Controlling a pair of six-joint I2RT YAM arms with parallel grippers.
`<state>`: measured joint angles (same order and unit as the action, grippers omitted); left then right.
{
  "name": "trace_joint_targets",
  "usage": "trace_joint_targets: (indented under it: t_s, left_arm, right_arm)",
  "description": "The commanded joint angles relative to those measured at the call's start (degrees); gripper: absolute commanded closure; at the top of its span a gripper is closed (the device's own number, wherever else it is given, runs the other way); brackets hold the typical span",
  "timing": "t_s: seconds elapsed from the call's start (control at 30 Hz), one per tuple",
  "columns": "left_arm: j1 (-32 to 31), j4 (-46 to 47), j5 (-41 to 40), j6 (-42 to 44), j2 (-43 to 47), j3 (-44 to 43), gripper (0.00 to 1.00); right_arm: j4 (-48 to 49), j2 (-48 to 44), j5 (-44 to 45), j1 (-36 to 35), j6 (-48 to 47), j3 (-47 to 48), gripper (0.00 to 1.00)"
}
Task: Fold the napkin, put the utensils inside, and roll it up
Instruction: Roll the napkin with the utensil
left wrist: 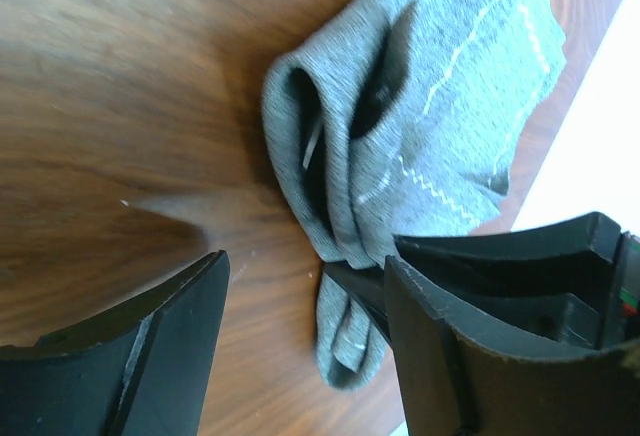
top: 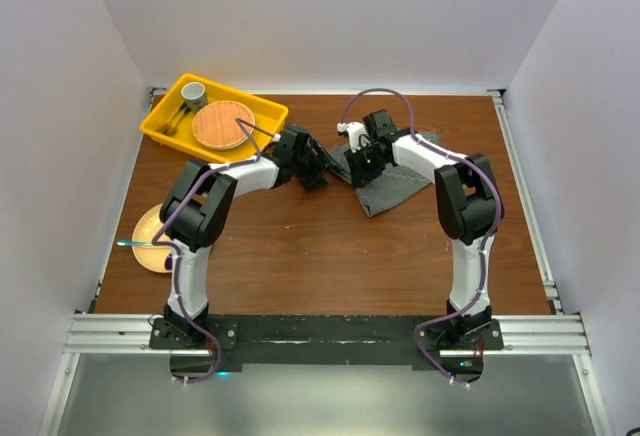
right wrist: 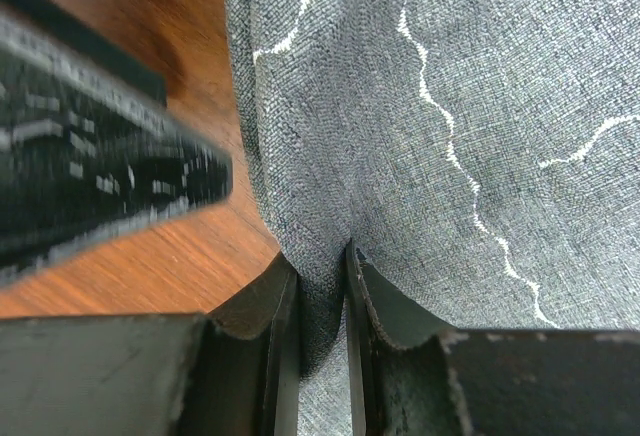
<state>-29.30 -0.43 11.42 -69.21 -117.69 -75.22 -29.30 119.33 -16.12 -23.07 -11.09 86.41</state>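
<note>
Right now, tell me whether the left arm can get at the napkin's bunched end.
Likely yes. The left gripper is open, and the napkin's bunched end lies between its jaws on the table. The right gripper pinches a fold close by, so the two could crowd each other.

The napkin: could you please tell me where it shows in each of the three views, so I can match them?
Top external: the napkin lies right of centre, towards the far edge.
Left wrist: the bunched napkin is at upper right, above the open left gripper.
Right wrist: the napkin fills centre and right, pinched in the right gripper at the bottom.
Shared landmark: the brown wooden table under it, in all three.
</note>
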Motion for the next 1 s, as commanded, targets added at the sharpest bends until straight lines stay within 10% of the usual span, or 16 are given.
trace_joint_targets:
  t_s: [0.0, 0.97]
  left_arm:
    - [-0.06, 2.53, -2.72, 0.84, -2.01, -1.51, 0.31]
    - [-1.29, 17.31, -2.46, -2.33, 2.38, 7.37, 0.31]
  right_arm:
    - [-3.57, 1.79, -4.45, -0.05, 0.9, -3.09, 1.0]
    - [-4.1, 2.93, -4.89, 0.04, 1.16, -2.65, 1.0]
